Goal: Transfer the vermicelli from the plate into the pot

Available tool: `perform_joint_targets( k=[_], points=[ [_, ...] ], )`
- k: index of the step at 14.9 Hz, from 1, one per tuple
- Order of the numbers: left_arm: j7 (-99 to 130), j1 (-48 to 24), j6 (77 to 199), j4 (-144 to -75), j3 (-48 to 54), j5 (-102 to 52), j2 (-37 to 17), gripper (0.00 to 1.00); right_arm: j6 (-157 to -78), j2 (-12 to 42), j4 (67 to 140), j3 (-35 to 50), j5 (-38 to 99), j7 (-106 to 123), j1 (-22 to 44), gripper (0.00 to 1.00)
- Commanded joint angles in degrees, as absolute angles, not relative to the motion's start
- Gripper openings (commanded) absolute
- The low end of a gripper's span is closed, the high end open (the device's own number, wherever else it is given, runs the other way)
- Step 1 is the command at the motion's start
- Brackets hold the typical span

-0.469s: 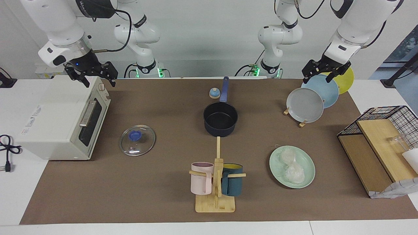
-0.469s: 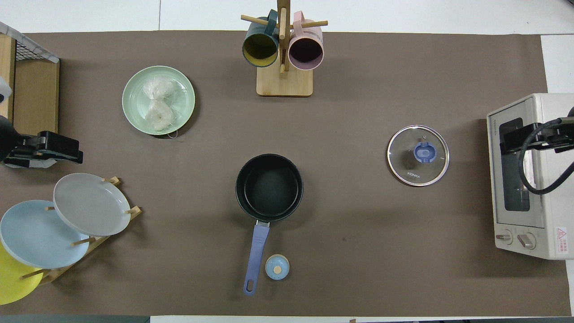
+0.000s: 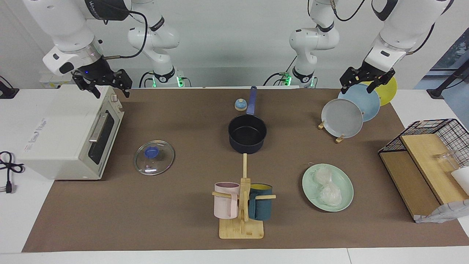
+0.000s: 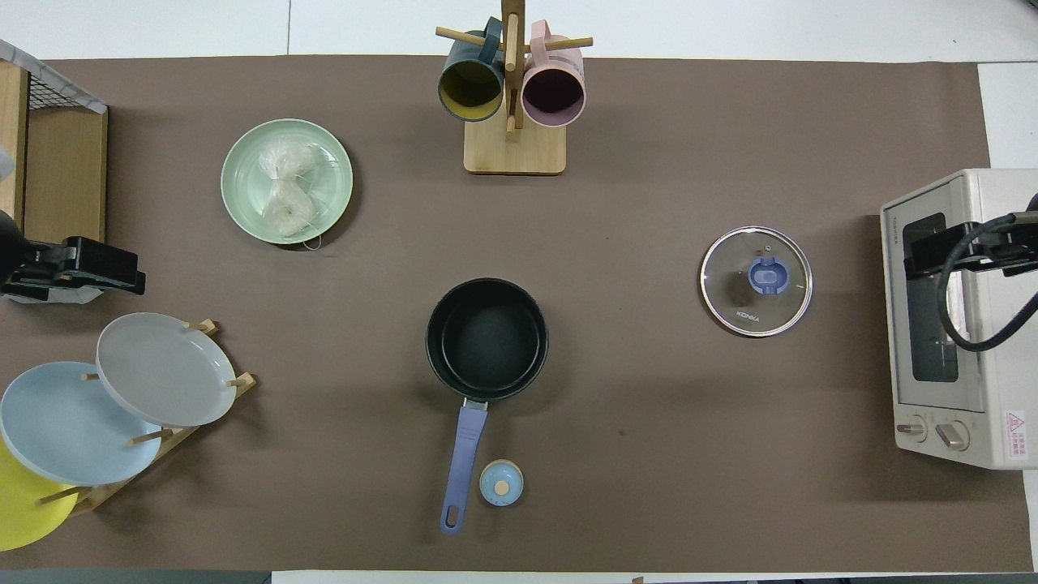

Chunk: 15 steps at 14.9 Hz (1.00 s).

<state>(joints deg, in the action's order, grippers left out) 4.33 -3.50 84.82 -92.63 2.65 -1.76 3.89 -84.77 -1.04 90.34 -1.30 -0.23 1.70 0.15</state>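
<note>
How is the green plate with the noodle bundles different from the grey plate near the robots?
The green plate lies flat on the brown mat; the grey plate leans on edge in a wooden rack. The green plate carries two whitish vermicelli bundles; the grey plate is bare. The green plate sits farther from the robots than the grey plate. Both are round, plain and shallow-rimmed.

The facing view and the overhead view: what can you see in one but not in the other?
Only the facing view shows the robots' white arms, the wall, and the oven's glass door from the front.

Only the overhead view looks straight down into both mugs.

Both show the green plate with two noodle bundles, the empty pot, the glass lid, the plate rack, and both open grippers, left and right, waiting.
</note>
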Motion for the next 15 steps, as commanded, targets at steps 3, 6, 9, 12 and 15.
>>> perform_joint_targets(
  k=[3, 6, 9, 12, 15],
  points=[
    [3.16, -2.9, 86.22, -92.64, 3.08, -1.05, 4.04, 1.0, -84.64, -1.93, 91.14, -1.05, 0.62, 1.23, -0.44, 1.0],
    [3.25, -3.43, 87.53, -92.64, 3.08, -0.88, 3.96, 1.0, -84.11, -2.02, 91.49, -0.97, 0.62, 2.01, 0.09, 1.0],
    [3.78, -3.25, 89.3, -92.9, 3.08, -0.88, 3.78, 1.0, -84.72, -2.02, 91.49, -0.97, 0.62, 1.76, 0.09, 1.0],
    [3.78, -3.51, 92.45, -94.65, 3.16, -0.97, 2.29, 1.0, -85.6, -1.93, 91.58, -0.53, 0.79, 1.93, 0.35, 1.0],
    [3.78, -3.69, 94.65, -94.31, 3.16, -1.32, -1.13, 1.0, -90.61, -2.02, 93.69, -0.53, 0.88, 2.02, 0.35, 1.0]
  ],
)
